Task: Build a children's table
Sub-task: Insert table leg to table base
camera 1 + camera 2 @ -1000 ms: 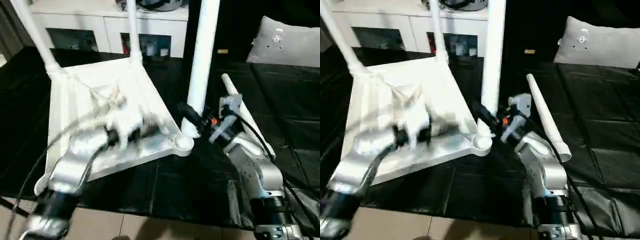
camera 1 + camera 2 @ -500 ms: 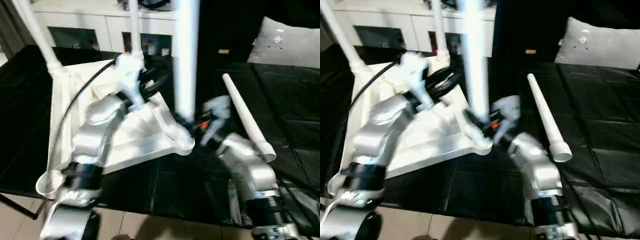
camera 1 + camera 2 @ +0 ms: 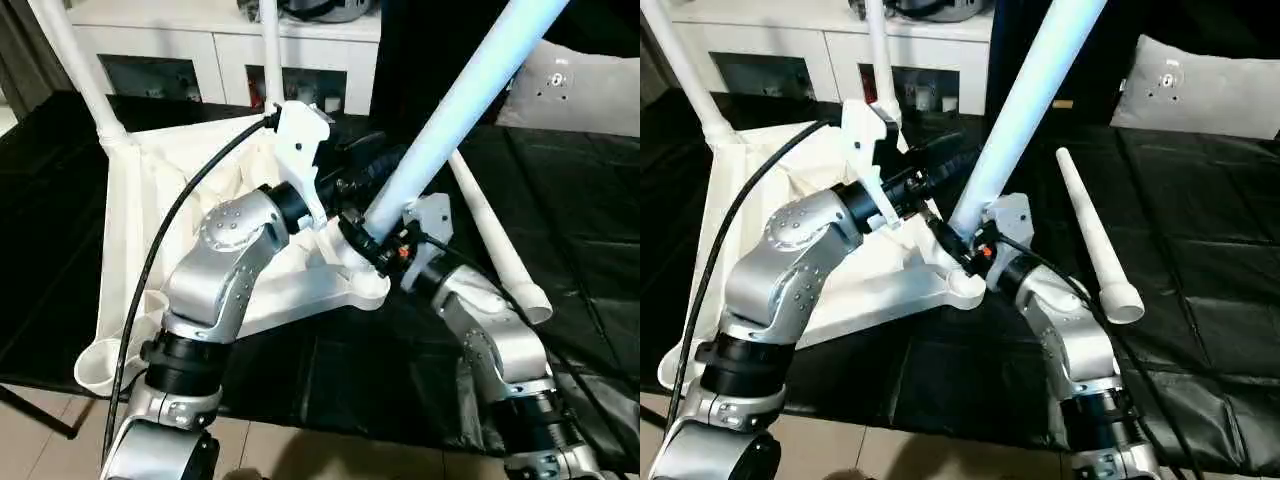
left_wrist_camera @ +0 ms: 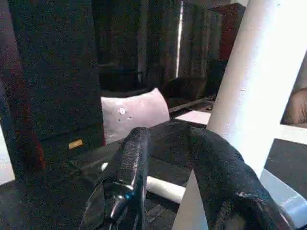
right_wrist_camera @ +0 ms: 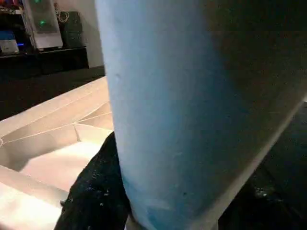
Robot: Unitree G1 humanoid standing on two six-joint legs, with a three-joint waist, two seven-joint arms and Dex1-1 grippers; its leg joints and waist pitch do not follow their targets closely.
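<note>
The white table top lay upside down on the black-covered bench, ribbed underside up, with two legs already standing in its far corner sockets. A third leg leaned steeply over the near corner socket, its thick end low by that socket. The right hand was pinching this leg close to its base, fingers on either side of the tube. The left hand reached across the top to the same leg a little higher; in the left wrist view its black fingers stood partly spread with the leg against one of them, and it probably had no firm hold. The fourth leg lay loose on the bench just beside the right arm.

The legs looked like hollow plastic: light, stiff and smooth, so likely to slip or swing in a narrow pinch. A long leg held only at its base would lever hard against the fingers, so a second hold higher up should steady it while the thick end is pressed straight into the socket. The top itself seemed light enough to skid under a sideways push
</note>
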